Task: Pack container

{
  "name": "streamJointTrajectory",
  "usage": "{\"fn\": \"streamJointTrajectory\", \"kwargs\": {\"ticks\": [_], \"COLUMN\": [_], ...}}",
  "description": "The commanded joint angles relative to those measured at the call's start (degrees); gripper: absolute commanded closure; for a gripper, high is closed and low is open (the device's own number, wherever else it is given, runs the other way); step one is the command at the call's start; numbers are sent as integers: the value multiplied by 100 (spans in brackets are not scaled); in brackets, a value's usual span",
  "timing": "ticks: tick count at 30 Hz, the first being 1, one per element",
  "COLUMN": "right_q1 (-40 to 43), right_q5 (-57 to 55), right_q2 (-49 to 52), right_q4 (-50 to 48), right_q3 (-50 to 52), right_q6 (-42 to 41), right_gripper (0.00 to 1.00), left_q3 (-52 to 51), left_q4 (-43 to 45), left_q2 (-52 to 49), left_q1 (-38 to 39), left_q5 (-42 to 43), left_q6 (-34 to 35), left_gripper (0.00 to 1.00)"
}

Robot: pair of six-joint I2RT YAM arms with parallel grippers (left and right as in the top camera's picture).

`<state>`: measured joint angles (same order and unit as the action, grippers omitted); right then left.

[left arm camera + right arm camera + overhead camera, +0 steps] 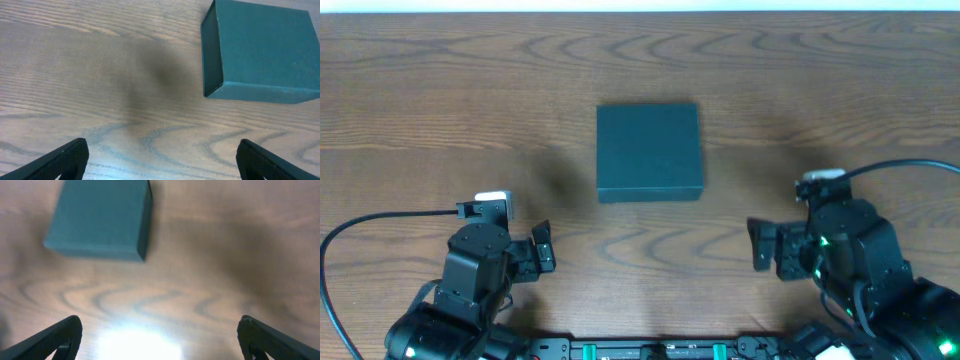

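Observation:
The container (649, 151) is a dark teal square box lying shut in the middle of the wooden table. The left wrist view has the container (260, 50) at its upper right; in the right wrist view the container (97, 220) sits at the upper left. My left gripper (542, 247) rests near the front left, open, with bare wood between its fingers (65, 160). My right gripper (760, 245) is at the front right, also open and empty, one of its fingers (265, 340) showing over the table. Both stand well short of the box.
The wooden table (420, 100) stretches to a pale far edge at the top of the overhead view. Black cables (390, 220) loop from each arm near the front corners. A bright light glare (135, 342) lies on the wood under the right gripper.

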<state>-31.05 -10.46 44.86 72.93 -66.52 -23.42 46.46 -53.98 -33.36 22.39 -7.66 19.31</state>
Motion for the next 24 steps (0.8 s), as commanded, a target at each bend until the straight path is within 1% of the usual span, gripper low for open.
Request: {"fn": "streamJointTrajectory", "kwargs": {"ticks": [1,5,6,7,9,10,13,16,24], "right_q1": [76,590,846,1211,1578,1718,2092,2264,2288], "right_q5": [17,168,527,1167,1775,1904,1897,1742,1495], "right_q2": [-273,-960,-1233,-1598,-1963,-2105,-2553,-2955,-3755], "right_q4": [87,-358,-592,-931,-1200,-1241,-1235,-1237,-1429], "right_q3": [90,675,997,1510,2072,2295,2994,3488,4094], "right_q6": [-9,70,382,1204,2135,2374,2415,2415,2415], "right_gripper": [1,1,1,1,1,1,1,1,1], "left_q3": [63,63,63,63,63,63,63,63,63], "left_q4": [-20,-20,-20,-20,-20,-20,-20,-20,-20], "left_q2": [11,11,11,11,11,11,11,11,11], "left_q1": [13,13,13,13,13,13,13,13,13], "left_q5": [20,20,20,20,20,20,20,20,20], "left_q6": [15,15,15,15,15,15,15,15,15], "left_gripper": [4,5,5,4,5,4,5,5,5]}}
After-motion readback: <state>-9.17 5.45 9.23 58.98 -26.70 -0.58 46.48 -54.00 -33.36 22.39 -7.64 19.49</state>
